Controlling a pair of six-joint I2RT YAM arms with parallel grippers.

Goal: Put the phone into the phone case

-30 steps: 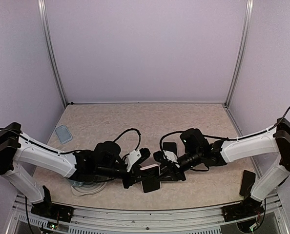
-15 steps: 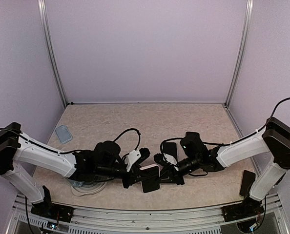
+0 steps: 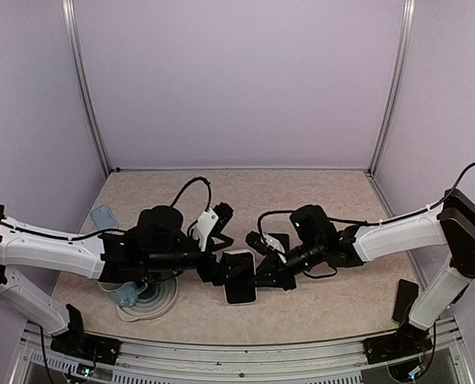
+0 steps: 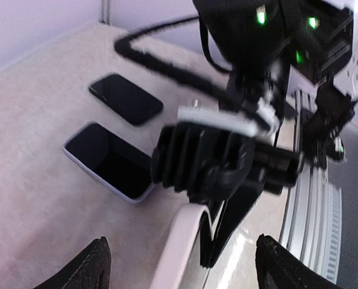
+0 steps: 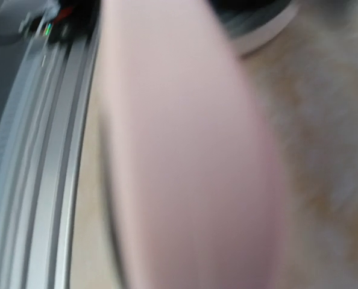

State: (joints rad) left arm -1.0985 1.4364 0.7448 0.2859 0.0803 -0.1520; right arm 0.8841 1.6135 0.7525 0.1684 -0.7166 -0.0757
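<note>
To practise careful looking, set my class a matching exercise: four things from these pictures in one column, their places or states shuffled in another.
Column one:
1 light blue case
2 pink case
3 left gripper
4 white round object

Column two:
A open
B under the left arm
C table's left edge
D mid-table

Pairs: 1-C, 2-D, 3-A, 4-B
</note>
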